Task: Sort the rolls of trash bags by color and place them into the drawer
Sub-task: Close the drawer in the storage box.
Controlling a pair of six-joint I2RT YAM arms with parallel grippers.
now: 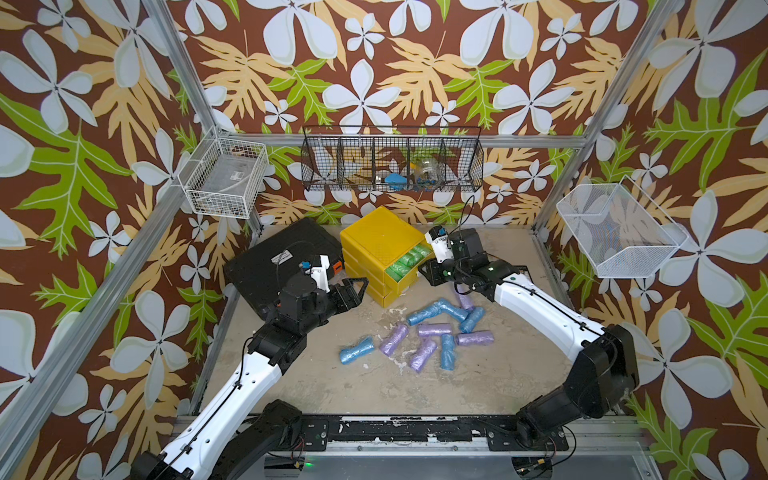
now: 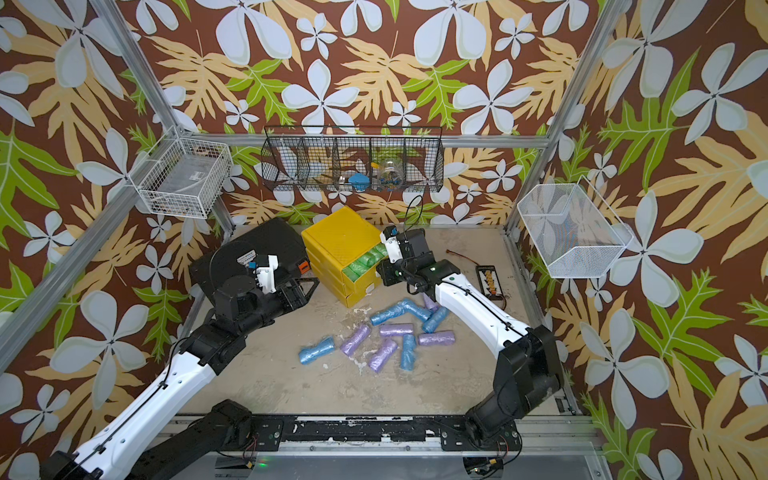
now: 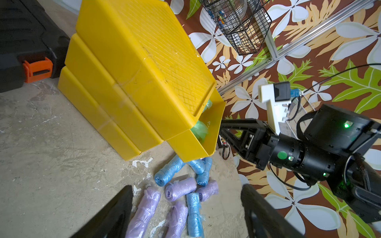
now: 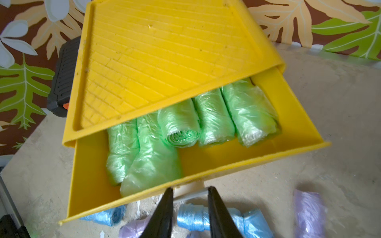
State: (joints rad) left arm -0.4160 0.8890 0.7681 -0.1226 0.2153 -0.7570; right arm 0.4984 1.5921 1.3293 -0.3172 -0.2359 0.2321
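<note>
Five pale green rolls [image 4: 185, 127] lie side by side in the pulled-out top drawer [image 4: 299, 117] of the yellow cabinet [image 1: 378, 232]; blue and lilac rolls [image 1: 434, 329] lie scattered on the table [image 1: 332, 386] before it. The right claw [image 4: 190, 188] straddles the drawer's front tab [image 4: 199, 184], narrowly parted, grip impossible to tell; the left claw [image 3: 185, 186] hangs wide open, empty, beside the cabinet.

Brown floral wallpaper [image 1: 374, 62] — all walls. Black wire basket [image 1: 392, 132] on rear wall; white grid basket [image 1: 216, 208] left of it, white mesh basket [image 1: 582, 216] right of it, scuffed beige floor [image 1: 332, 386] below.
</note>
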